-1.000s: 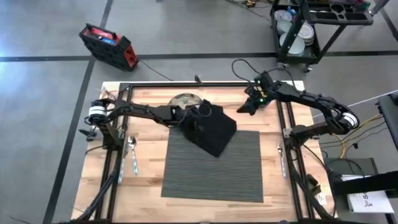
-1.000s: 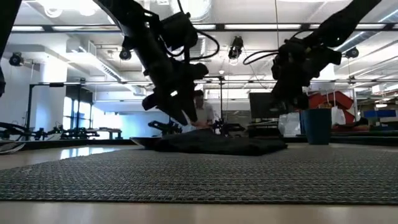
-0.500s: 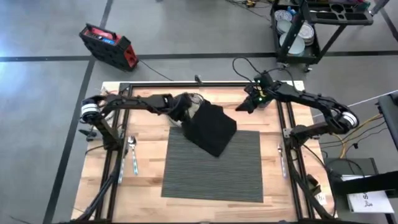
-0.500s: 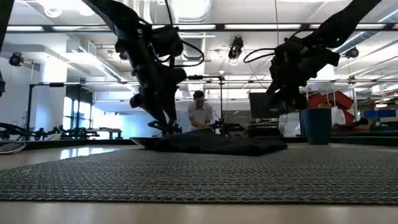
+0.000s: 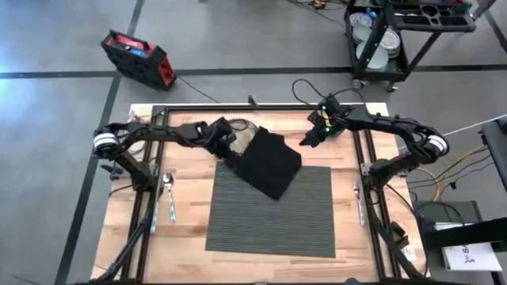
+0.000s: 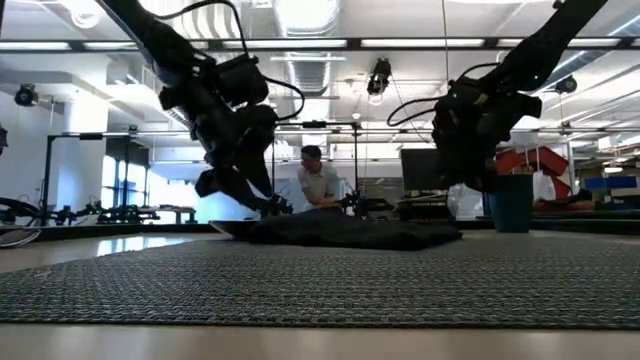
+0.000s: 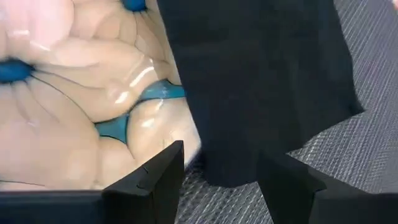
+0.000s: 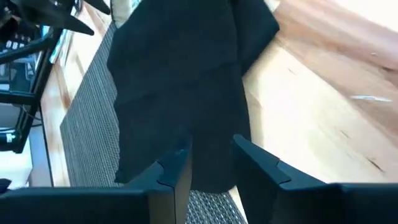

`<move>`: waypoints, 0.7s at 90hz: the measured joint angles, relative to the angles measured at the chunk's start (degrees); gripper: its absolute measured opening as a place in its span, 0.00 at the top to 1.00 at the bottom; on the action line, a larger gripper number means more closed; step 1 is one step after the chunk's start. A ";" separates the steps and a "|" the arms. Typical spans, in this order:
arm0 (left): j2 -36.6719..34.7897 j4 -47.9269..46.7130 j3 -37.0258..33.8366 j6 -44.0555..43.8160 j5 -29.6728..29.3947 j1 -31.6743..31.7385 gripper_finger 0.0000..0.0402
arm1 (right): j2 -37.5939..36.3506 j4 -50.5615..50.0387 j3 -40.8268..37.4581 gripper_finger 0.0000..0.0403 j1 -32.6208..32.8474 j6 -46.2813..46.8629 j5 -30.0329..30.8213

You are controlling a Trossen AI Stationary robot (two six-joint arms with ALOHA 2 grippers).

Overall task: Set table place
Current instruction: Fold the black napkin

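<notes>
Left pincer [image 5: 230,148]: hovering open at black napkin's [image 5: 269,162] left edge.
Right pincer [image 5: 306,140]: hovering open beside napkin's far-right corner.
Placemat [image 5: 273,212]: lying partly under napkin on tabletop [image 5: 186,229].

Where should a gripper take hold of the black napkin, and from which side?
Probably the napkin's free corner over the bare table, nearest the right gripper, coming from the table's right. There the cloth clears the plate and placemat.

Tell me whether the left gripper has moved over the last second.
Yes. In the high view the left gripper has pulled back toward the table's left side, from over the black napkin to its left edge.
</notes>
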 joint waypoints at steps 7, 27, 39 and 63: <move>-0.02 3.97 -1.78 -1.17 0.12 0.06 0.53 | 0.18 0.11 0.00 0.78 0.37 0.01 0.02; 0.04 9.08 -4.68 -3.05 1.45 -0.01 0.45 | 0.18 0.13 0.00 0.76 0.49 0.01 0.02; 0.09 10.13 -5.80 -3.70 2.06 0.01 0.44 | 0.18 0.13 0.00 0.75 0.49 0.01 0.10; 0.13 13.17 -6.95 -5.87 4.36 -1.21 0.46 | 0.18 0.17 0.00 0.74 0.49 0.01 1.14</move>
